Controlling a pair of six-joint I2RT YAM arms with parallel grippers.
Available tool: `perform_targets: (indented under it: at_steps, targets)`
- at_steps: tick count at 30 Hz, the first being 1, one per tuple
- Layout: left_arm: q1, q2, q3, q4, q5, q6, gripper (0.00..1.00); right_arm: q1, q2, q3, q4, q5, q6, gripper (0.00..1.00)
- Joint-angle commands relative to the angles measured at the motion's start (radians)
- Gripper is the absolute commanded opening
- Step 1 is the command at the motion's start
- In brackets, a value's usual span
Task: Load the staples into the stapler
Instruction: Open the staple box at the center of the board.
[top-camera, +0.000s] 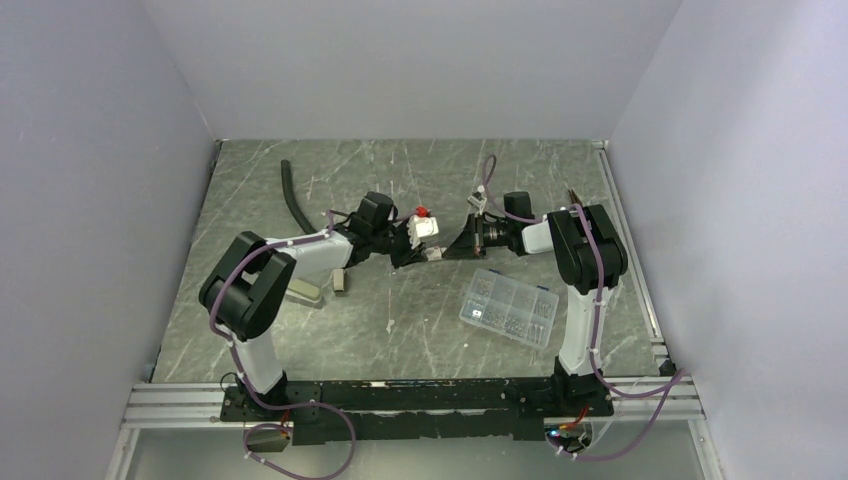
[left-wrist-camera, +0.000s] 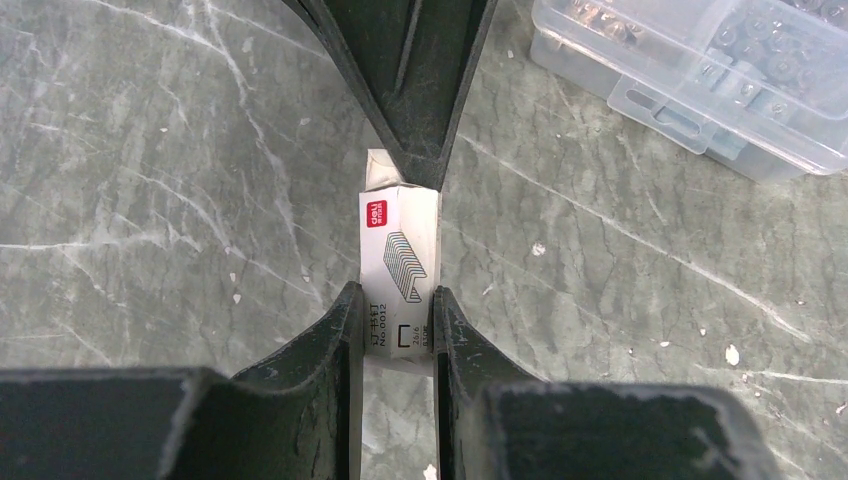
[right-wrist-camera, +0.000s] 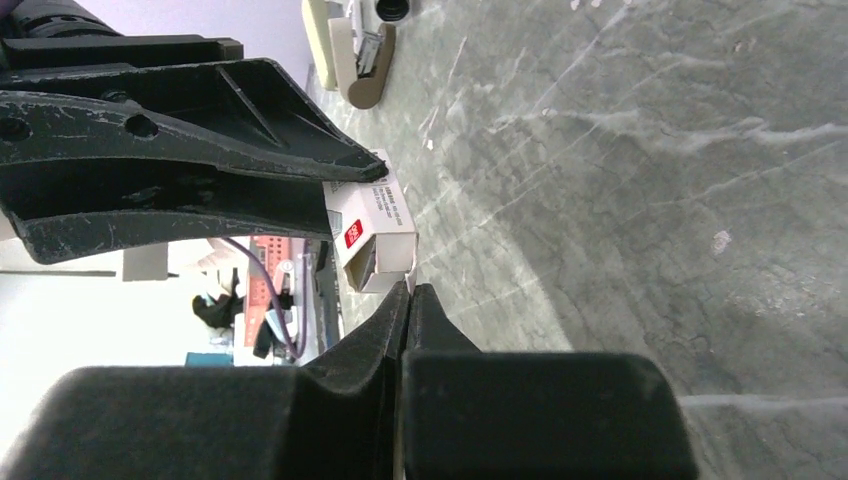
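Early yet: staple box (left-wrist-camera: 400, 250) clamped in left pincer (left-wrist-camera: 398, 312) over mid-worktop (left-wrist-camera: 150, 200), right pincer (right-wrist-camera: 408, 295) pressed closed at its far end. No staples out; stapler (right-wrist-camera: 362, 80) lying untouched toward worktop's left edge.

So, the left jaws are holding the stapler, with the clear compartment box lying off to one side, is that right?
Not quite: the left jaws hold the small white staple box, not the stapler, as the left wrist view shows. The clear compartment box does lie off to one side.
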Motion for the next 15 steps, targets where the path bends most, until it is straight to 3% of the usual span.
perform_targets:
  at_steps: [1,15]
  targets:
    - [-0.001,0.014,0.012,0.021,-0.004,0.031,0.12,-0.003,-0.009,0.022,-0.063,0.068,-0.082,0.00]
    - [-0.001,0.084,0.050,-0.055,-0.064,0.060,0.17,-0.008,-0.014,0.068,-0.249,0.151,-0.244,0.00]
